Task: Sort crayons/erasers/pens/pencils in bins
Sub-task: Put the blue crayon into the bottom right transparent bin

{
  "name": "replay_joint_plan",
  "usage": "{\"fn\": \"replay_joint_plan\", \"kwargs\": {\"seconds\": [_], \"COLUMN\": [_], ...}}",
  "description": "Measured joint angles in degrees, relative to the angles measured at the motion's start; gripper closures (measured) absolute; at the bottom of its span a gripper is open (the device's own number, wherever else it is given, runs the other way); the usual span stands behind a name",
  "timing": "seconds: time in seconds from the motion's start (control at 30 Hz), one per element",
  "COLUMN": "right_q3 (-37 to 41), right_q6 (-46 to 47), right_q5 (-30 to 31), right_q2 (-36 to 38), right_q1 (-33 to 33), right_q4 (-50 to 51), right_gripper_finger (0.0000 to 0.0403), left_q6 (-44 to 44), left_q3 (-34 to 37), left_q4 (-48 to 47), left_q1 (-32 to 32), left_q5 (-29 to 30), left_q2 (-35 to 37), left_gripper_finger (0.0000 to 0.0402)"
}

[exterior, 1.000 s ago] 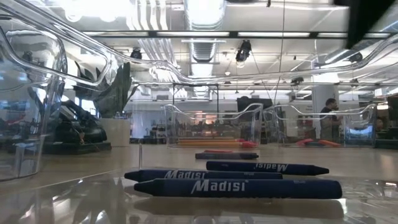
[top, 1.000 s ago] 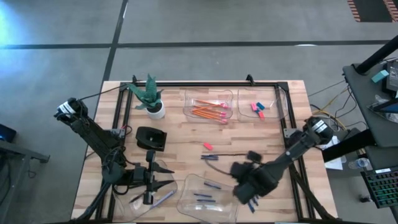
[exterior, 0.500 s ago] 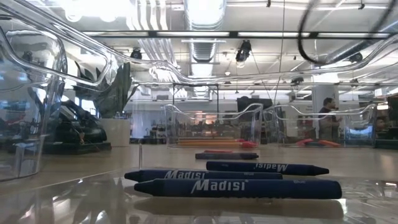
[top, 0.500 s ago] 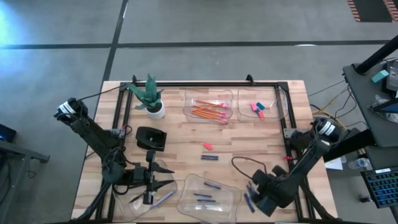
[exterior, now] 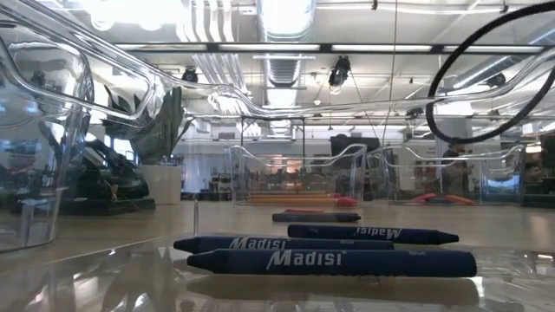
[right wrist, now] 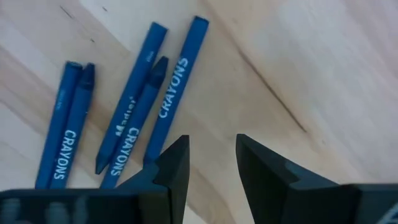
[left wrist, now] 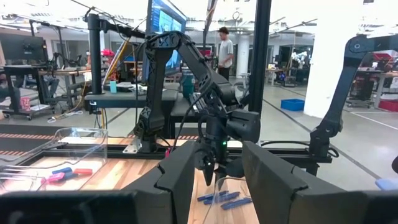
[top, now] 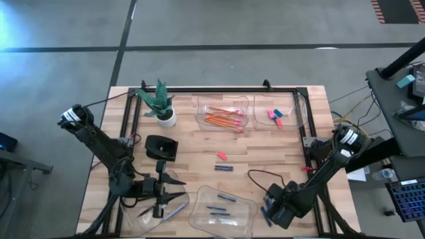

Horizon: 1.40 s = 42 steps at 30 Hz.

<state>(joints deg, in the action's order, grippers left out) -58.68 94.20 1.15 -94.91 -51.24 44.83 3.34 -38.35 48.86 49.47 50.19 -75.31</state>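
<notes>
My right gripper [top: 273,211] is open, close above several loose dark-blue crayons [right wrist: 166,98] that lie flat on the wood near the table's near right corner; in the right wrist view its fingers [right wrist: 179,163] stand beside their ends. Three more crayons [exterior: 329,256] lie in the near clear bin [top: 223,208]. My left gripper [top: 159,194] is open and empty at the near-left bin [top: 167,211], which holds pens. A pink eraser [top: 222,156] and two dark-blue crayons [top: 224,168] lie loose mid-table. The far bins hold orange pencils [top: 223,119] and erasers [top: 275,117].
A small black box [top: 161,147] and a potted plant [top: 161,106] stand on the left half. A black frame [top: 219,89] runs along the table's far and side edges. The right arm's cable [top: 255,174] loops over the table beside the crayon bin.
My right gripper has swung from over the crayon bin's right edge toward the table's near right corner and come down over the loose crayons, its cable loop trailing behind. The crayons and bins have stayed where they were.
</notes>
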Motion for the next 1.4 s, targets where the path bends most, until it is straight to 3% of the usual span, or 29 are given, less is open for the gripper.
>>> {"fn": "replay_joint_plan", "kwargs": {"seconds": [0.27,0.43,1.4], "right_q3": [-2.7,-2.6,0.3], "right_q6": [-0.7,-0.1,1.5], "right_q5": [0.5,4.8,6.5], "right_q2": [0.1,0.1,-0.5], "right_q1": [0.0,0.0,0.0], "right_q4": [-0.4,-0.4,-4.1], "right_gripper_finger": [0.028,0.028,0.028], "left_q6": [0.0,0.0,0.0], "left_q3": [0.0,0.0,0.1], "left_q4": [-0.1,-0.1,0.0], "left_q1": [0.0,0.0,0.0], "left_q5": [0.0,0.0,0.0], "left_q2": [0.0,0.0,0.0], "left_gripper_finger": [0.0281,0.0281,0.0281]}}
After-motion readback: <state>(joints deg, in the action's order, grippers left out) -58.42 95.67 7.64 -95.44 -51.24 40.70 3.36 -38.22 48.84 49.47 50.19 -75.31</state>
